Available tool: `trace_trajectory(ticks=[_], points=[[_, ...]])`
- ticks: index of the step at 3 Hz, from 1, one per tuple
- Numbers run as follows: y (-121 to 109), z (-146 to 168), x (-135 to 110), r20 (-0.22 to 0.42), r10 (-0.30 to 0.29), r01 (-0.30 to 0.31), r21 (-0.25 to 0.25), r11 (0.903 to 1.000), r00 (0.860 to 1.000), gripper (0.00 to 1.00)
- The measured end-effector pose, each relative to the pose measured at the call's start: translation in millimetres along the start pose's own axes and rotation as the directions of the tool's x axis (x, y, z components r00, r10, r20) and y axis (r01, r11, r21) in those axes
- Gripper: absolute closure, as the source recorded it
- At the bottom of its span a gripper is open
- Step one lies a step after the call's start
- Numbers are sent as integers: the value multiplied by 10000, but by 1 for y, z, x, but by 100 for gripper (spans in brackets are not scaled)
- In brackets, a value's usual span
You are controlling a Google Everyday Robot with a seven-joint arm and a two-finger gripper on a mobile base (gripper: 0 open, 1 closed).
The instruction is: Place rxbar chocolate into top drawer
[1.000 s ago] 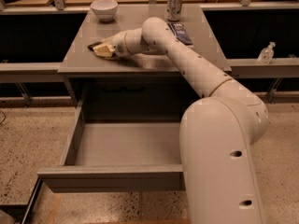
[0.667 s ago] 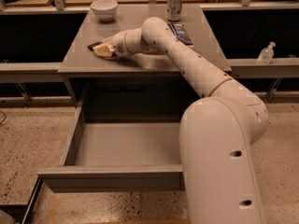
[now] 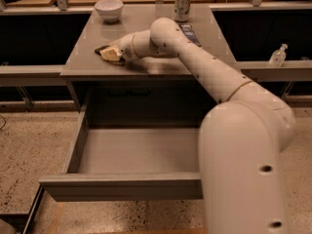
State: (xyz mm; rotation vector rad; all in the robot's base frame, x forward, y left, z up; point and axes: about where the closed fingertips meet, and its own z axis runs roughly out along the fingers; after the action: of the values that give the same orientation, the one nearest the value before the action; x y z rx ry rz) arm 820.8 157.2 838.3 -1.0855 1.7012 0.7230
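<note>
Gripper [image 3: 110,53] low on table [image 3: 161,65], upper left of frame, at rxbar chocolate [image 3: 101,48]; whether clamped on it: cannot tell. Lower centre, top drawer [image 3: 122,186] stands open. Step judged: pickup. Next req. secure hold, lift, carry down-frame over drawer, release.

The grey counter [image 3: 85,62] is carrying the rxbar chocolate [image 3: 101,48], which is lying right at the tip of the low-hanging end effector [image 3: 109,54]. A white bowl [image 3: 108,9] is sitting beyond the end effector, while a can [image 3: 182,5] and a dark packet [image 3: 190,33] are resting well off to its right.
</note>
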Motion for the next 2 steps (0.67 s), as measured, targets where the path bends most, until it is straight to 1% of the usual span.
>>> trace_trajectory(ticks=[1, 2], points=[[27, -86, -25, 195, -415, 405, 487, 9980, 9989, 100], [52, -149, -16, -184, -492, 501, 470, 9976, 9986, 100]])
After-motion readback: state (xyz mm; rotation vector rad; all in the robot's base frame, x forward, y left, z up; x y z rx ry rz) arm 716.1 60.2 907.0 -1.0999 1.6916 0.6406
